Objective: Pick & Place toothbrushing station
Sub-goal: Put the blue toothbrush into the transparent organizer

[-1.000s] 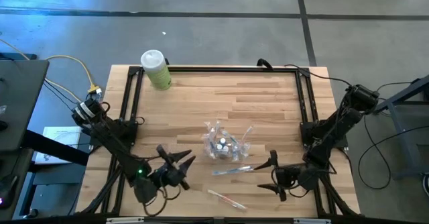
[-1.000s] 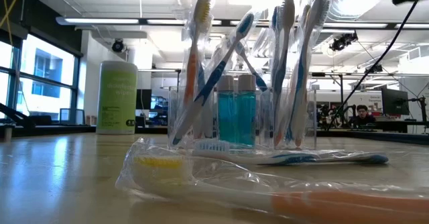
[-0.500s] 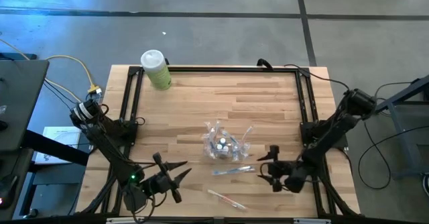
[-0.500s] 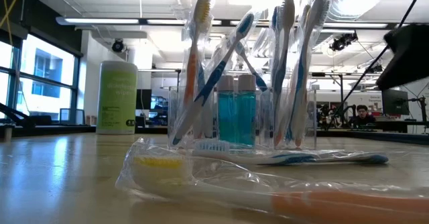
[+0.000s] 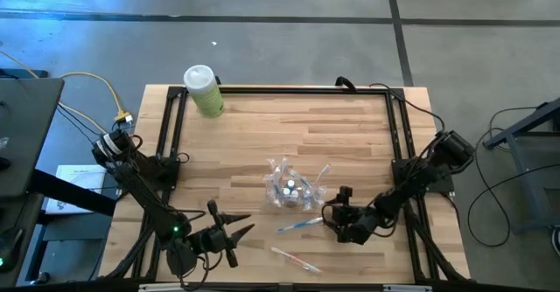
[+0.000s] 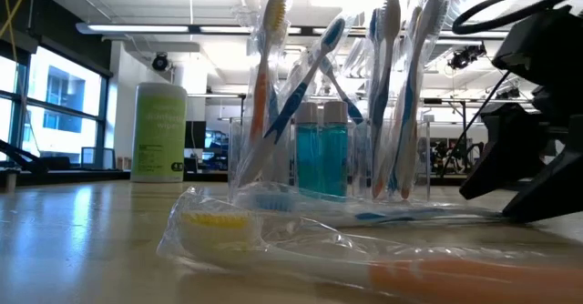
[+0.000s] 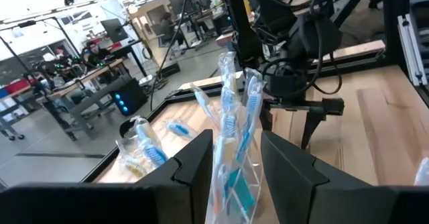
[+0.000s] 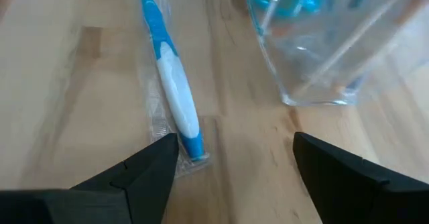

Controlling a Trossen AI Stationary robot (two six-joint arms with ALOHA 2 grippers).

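The right gripper (image 5: 337, 215) hangs low over the wooden table (image 5: 350, 135), fingers spread apart and empty. Just ahead of its fingertips lies a wrapped blue-and-white toothbrush (image 8: 171, 83), its handle end nearest the gripper. Beside that, ahead and to one side, stands the clear plastic holder (image 5: 287, 187) with upright toothbrushes and blue tubes. The left gripper (image 5: 232, 232) waits near the table's front edge, fingers apart, the holder ahead of it. An orange-handled wrapped toothbrush (image 5: 296, 260) lies between the two grippers, nearer the front edge.

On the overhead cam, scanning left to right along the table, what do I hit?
Pale green bottle → left end effector → clear toothbrush holder → wrapped blue toothbrush lying flat → right end effector.
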